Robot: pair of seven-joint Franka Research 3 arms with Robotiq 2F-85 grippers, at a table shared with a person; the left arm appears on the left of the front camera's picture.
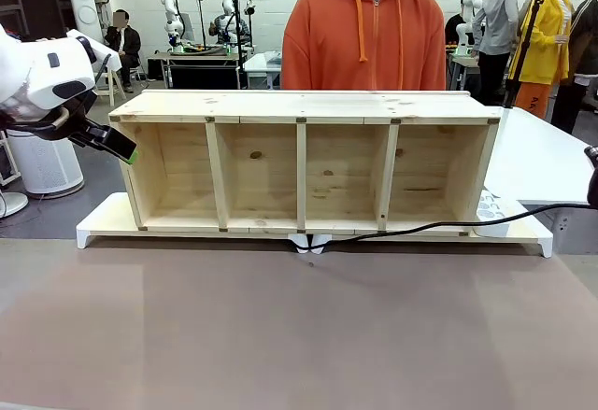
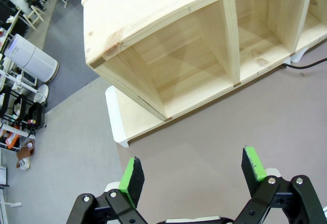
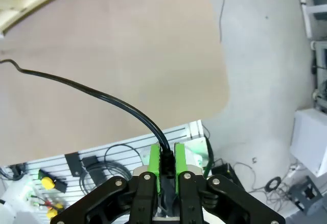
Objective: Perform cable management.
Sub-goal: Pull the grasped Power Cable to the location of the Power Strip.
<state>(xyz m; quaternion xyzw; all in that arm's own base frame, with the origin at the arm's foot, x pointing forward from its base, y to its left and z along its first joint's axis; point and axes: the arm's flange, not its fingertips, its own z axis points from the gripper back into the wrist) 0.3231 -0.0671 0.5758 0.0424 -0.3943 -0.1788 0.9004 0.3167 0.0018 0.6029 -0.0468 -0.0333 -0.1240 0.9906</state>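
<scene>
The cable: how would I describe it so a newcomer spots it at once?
Find the long wooden shelf across the table. At its front foot a thin black cable starts near the middle and runs right, lifting off the table there. It is the one dark line on the table, and it is pinched between the green pads of the right gripper.

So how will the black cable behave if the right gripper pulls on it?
Probably floppy: the cable bends in loose curves from the right gripper over the table. Likely light, being thin, so it should drag easily. It might snag on the shelf it runs along.
</scene>
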